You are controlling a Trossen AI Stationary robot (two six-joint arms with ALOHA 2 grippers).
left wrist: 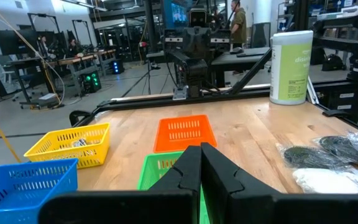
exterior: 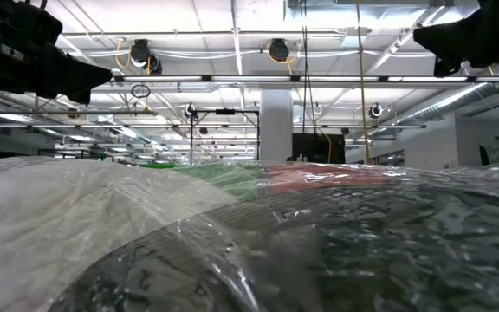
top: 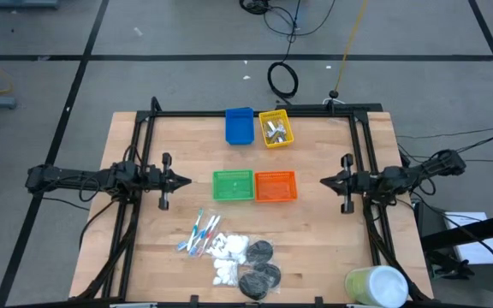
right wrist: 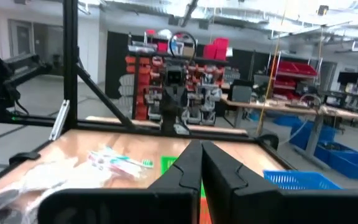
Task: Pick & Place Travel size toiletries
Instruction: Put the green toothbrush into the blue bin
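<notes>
The travel size toiletries lie loose near the table's front edge: toothbrushes (top: pixel 199 233), white puffy packets (top: pixel 228 250) and black discs in clear wrap (top: pixel 259 267). Silvery tubes (top: pixel 275 129) lie in the yellow bin (top: pixel 286 135). My left gripper (top: pixel 185 180) stands shut at the table's left, pointing level at the green bin (top: pixel 233 185); its fingers (left wrist: pixel 191 167) meet in the left wrist view. Shut as well, my right gripper (top: pixel 323 180) hangs at the right, facing the orange bin (top: pixel 276 185). Neither gripper touches anything.
A blue bin (top: pixel 240 125) stands beside the yellow one at the far edge. A large pale green-white cylinder (top: pixel 377 287) stands at the near right corner. Bare wood lies between each gripper and the middle bins. Wrapped discs (exterior: pixel 362 251) fill the low view.
</notes>
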